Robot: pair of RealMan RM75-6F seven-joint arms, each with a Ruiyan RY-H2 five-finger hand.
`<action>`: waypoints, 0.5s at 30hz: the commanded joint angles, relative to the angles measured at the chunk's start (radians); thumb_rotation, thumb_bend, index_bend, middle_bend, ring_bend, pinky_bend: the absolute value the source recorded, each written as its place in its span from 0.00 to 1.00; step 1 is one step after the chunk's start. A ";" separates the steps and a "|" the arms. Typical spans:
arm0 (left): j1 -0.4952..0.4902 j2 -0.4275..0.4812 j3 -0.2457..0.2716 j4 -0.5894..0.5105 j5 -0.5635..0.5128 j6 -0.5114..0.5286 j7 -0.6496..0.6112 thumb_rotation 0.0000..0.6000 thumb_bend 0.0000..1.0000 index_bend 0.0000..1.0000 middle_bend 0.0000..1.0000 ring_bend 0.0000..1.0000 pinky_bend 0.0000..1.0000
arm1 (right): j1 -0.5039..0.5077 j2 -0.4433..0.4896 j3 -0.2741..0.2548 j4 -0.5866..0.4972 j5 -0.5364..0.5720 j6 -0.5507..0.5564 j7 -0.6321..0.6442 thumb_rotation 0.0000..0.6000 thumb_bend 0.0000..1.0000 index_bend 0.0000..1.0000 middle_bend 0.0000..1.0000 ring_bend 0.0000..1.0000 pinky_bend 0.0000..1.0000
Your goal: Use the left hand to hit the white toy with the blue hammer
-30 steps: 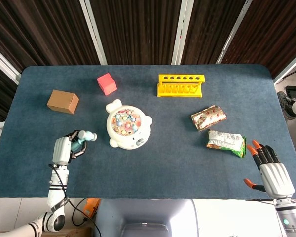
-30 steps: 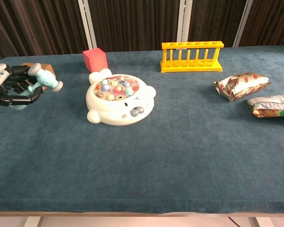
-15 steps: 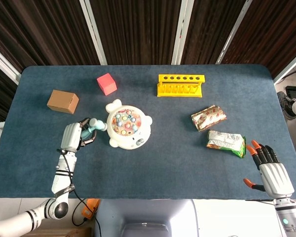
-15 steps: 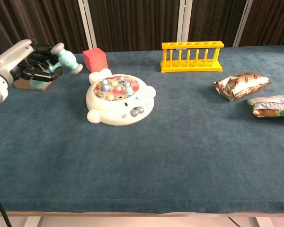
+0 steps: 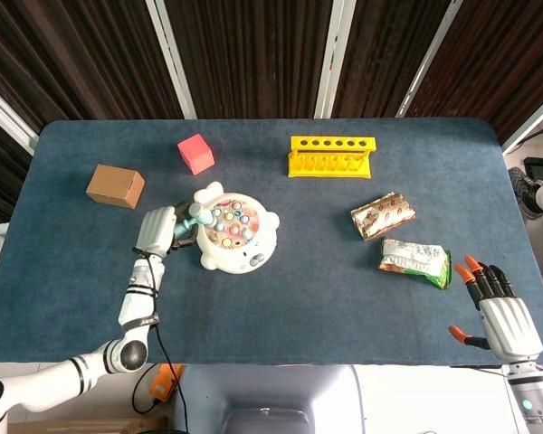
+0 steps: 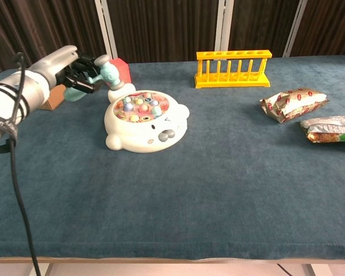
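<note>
The white toy [image 5: 233, 231] [image 6: 144, 122], bear-shaped with coloured pegs on top, lies left of the table's centre. My left hand [image 5: 158, 231] [image 6: 72, 72] grips the blue hammer [image 5: 195, 217] [image 6: 108, 73] by its handle. In the chest view the hammer head hangs above the toy's left ear, clear of it. My right hand [image 5: 500, 307] hovers above the table's front right edge with its fingers spread and nothing in it; the chest view does not show it.
A brown box [image 5: 115, 185] and a red cube [image 5: 195, 153] sit at the back left. A yellow rack [image 5: 332, 156] stands at the back centre. Two snack packets [image 5: 383, 215] [image 5: 415, 262] lie on the right.
My left hand has carried the hammer up and to the right, from the table's left front to just above the toy's left ear. The right hand has barely shifted.
</note>
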 commanded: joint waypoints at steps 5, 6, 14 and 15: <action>-0.074 -0.069 -0.006 0.109 -0.060 -0.031 0.044 1.00 0.84 0.57 0.95 0.99 1.00 | -0.004 0.009 0.000 0.002 -0.002 0.009 0.019 1.00 0.27 0.00 0.00 0.00 0.00; -0.076 -0.073 -0.003 0.117 -0.061 -0.032 0.044 1.00 0.84 0.57 0.95 0.99 1.00 | -0.005 0.010 0.001 0.002 -0.001 0.010 0.021 1.00 0.27 0.00 0.00 0.00 0.00; -0.094 -0.101 0.022 0.172 -0.064 -0.039 0.047 1.00 0.84 0.57 0.95 0.99 1.00 | -0.006 0.014 0.000 0.002 -0.002 0.010 0.025 1.00 0.27 0.00 0.00 0.00 0.00; -0.095 -0.102 0.024 0.175 -0.064 -0.041 0.045 1.00 0.84 0.57 0.95 0.99 1.00 | -0.007 0.014 0.000 0.002 -0.002 0.011 0.025 1.00 0.27 0.00 0.00 0.00 0.00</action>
